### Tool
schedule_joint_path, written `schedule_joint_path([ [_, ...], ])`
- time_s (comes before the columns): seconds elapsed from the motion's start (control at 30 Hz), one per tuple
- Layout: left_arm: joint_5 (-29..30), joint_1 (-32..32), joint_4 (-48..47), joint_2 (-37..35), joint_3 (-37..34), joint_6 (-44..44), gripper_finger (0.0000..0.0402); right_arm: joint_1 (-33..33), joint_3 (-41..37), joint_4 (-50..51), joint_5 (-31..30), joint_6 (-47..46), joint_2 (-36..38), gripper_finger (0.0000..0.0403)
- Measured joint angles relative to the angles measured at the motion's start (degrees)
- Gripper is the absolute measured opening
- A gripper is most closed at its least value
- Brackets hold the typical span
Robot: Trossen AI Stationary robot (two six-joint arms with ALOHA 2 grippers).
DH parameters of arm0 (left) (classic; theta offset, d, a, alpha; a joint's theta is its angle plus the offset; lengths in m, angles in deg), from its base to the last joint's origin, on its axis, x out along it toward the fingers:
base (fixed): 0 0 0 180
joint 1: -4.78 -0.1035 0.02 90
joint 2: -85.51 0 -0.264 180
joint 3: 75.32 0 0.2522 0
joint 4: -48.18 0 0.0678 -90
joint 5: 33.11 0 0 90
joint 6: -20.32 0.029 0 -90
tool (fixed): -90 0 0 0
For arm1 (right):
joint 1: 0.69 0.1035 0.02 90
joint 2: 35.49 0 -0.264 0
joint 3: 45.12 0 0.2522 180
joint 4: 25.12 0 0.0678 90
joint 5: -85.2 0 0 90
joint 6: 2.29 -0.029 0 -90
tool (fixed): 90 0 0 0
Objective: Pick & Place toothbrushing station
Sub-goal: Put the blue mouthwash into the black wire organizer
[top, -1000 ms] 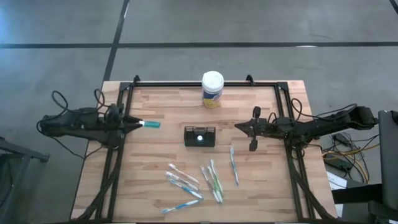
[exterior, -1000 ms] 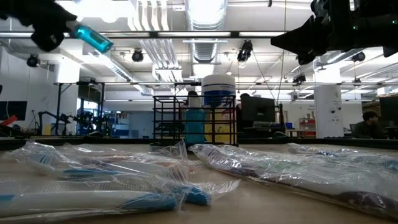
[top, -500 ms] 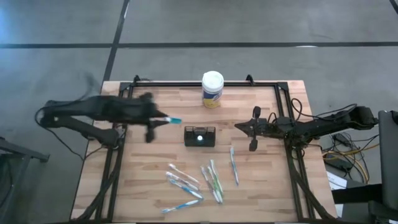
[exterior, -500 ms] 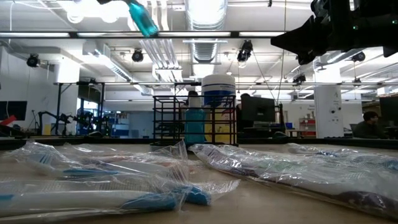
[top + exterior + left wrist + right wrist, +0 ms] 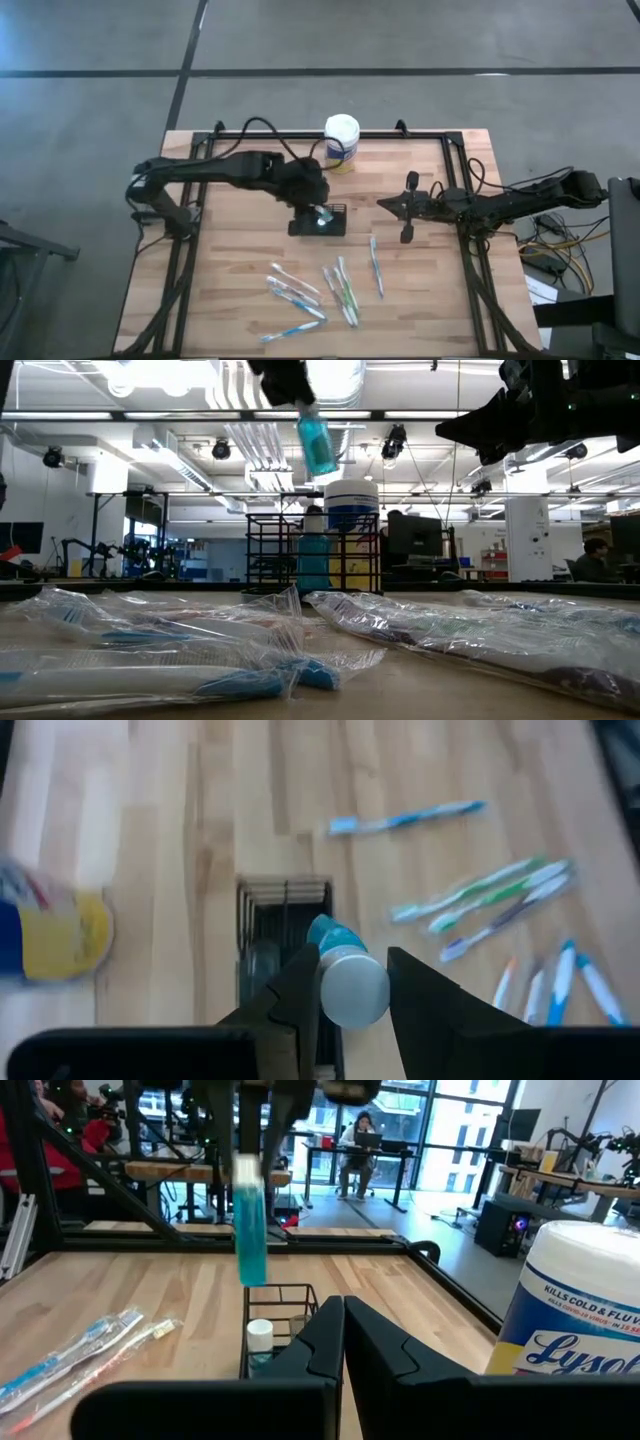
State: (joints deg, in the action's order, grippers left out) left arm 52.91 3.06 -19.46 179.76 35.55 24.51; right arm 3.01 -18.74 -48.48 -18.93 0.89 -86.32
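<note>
The toothbrushing station is a small black slotted holder standing mid-table, also in the low view and the left wrist view. A white-capped bottle stands inside it. My left gripper hovers over the holder, shut on a small blue bottle with a white cap. My right gripper waits shut to the right of the holder, level, touching nothing. My left gripper pinches the blue bottle at its white cap end between the two fingers. The fingers slant down from the table's left side. The blue body sticks out below the fingertips, slightly tilted, lifted clear above the holder.
A white-lidded, yellow-labelled wipes canister stands at the far edge behind the holder. Several wrapped toothbrushes lie scattered toward the near edge, one more to their right. A black frame runs around the table.
My left gripper has swept from the table's left edge toward the right, and now stands over the holder. It has tipped from level to slanting down. The blue bottle has gone with it, turning from lying level to hanging nearly upright.
</note>
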Motion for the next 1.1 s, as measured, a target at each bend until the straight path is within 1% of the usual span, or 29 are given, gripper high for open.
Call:
schedule_joint_path([
  [0.2, -0.1, -0.4, -2.1, 6.0, 4.4, 2.6, 0.0096, 0.0, 0.0, 0.5, 0.0, 0.0, 0.0, 0.0008],
  [0.33, -0.3, -1.0, -3.6, 6.9, 6.2, 3.6, 0.0096, 0.0, 0.0, 0.5, 0.0, 0.0, 0.0, 0.0008],
  [0.67, -0.5, -1.7, -8.2, 5.5, 5.8, 5.4, 0.0096, 0.0, 0.0, 0.5, 0.0, 0.0, 0.0, 0.0008],
  [0.83, -0.6, -2.0, -6.0, 6.0, 4.8, 5.9, 0.0096, 0.0, 0.0, 0.4, 0.0, 0.0, 0.0, 0.0008],
  [1.1, -1.6, -2.1, -6.1, 8.0, 4.9, 6.7, 0.0096, 0.0, 0.0, 0.3, 0.0, 0.0, 0.0, 0.0008],
])
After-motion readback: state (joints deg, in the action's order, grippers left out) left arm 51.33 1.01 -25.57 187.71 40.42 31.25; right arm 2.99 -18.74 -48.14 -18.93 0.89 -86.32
